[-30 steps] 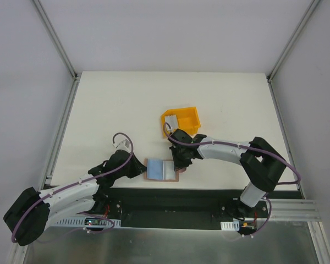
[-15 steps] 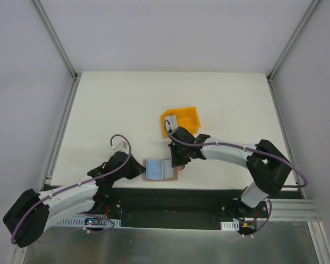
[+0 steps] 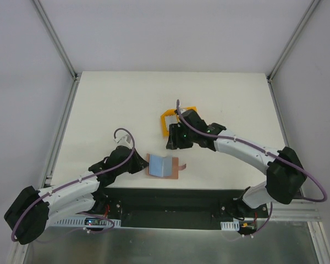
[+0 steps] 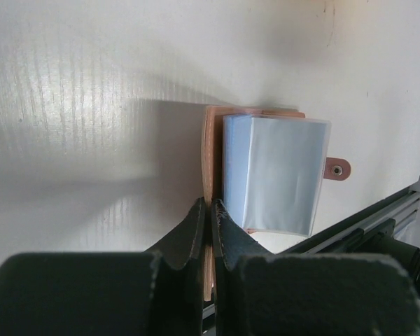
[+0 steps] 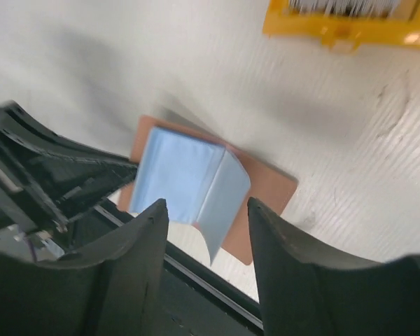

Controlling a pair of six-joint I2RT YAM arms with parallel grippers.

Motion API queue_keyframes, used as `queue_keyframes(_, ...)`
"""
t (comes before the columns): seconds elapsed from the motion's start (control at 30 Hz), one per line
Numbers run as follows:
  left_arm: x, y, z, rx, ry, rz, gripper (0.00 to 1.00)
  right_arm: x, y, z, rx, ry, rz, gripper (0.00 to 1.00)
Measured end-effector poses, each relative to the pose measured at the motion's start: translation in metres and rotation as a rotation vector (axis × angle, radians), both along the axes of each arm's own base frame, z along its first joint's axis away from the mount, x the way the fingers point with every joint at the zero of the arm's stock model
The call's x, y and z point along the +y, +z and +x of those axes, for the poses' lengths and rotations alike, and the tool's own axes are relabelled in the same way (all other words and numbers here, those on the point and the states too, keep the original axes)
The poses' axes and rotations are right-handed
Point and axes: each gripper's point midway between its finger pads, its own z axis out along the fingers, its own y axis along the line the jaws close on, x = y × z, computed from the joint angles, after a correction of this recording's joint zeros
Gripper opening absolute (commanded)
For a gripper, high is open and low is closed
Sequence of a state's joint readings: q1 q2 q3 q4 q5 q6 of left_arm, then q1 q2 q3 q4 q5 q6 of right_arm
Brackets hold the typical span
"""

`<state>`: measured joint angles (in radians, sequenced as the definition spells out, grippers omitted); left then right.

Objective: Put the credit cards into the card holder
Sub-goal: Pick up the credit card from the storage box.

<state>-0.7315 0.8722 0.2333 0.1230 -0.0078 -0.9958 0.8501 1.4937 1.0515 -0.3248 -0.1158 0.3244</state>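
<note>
At holder (image 3: 175,168) left edge: left hand (image 4: 210,210) clamped on holder | just beyond holder: right hand (image 5: 206,206) apart, empty | holder open.

Brown card holder (image 3: 175,169) open flat on the tabletop (image 3: 115,104), lower centre of the top view, pale blue plastic sleeves (image 3: 158,164) on its inner face, one tilted up

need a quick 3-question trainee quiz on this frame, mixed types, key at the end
1. True or false: the left gripper is shut on the edge of the card holder.
2. The right gripper is: A) shut on a card; B) open, holding nothing; C) shut on the tab clasp.
3. Fill in: the loose credit cards sit in the ____.
Key: 1 true; 2 B; 3 yellow bin.
</note>
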Motion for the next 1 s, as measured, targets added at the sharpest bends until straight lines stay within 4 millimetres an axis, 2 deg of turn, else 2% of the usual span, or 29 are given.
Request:
queue_keyframes(0.07, -0.001, 0.002, 0.002, -0.007, -0.007, 0.006, 0.00, -0.003, 0.020, 0.016, -0.045, -0.028, 0.033, 0.63)
queue_keyframes(0.2, -0.001, 0.001, 0.002, -0.008, -0.013, 0.015, 0.00, -0.009, 0.050, 0.052, -0.121, -0.089, 0.062, 0.69)
queue_keyframes(0.33, -0.001, 0.002, 0.002, -0.013, -0.017, 0.017, 0.00, -0.016, 0.064, 0.091, -0.158, -0.148, 0.054, 0.72)
queue_keyframes(0.4, -0.001, 0.004, 0.002, -0.017, -0.018, 0.015, 0.00, -0.018, 0.059, 0.111, -0.157, -0.169, 0.037, 0.74)
queue_keyframes(0.53, -0.002, 0.007, 0.003, -0.029, -0.021, 0.012, 0.00, -0.019, 0.037, 0.146, -0.114, -0.190, -0.010, 0.80)
queue_keyframes(0.67, -0.001, 0.009, 0.003, -0.036, -0.021, 0.007, 0.00, -0.018, 0.013, 0.170, -0.066, -0.189, -0.036, 0.82)
queue_keyframes(0.83, 0.000, 0.008, 0.002, -0.031, -0.021, 0.012, 0.00, -0.015, -0.008, 0.185, -0.019, -0.181, -0.045, 0.83)
queue_keyframes(1.0, 0.001, 0.007, 0.001, -0.028, -0.019, 0.016, 0.00, -0.014, -0.028, 0.184, 0.037, -0.167, -0.048, 0.84)
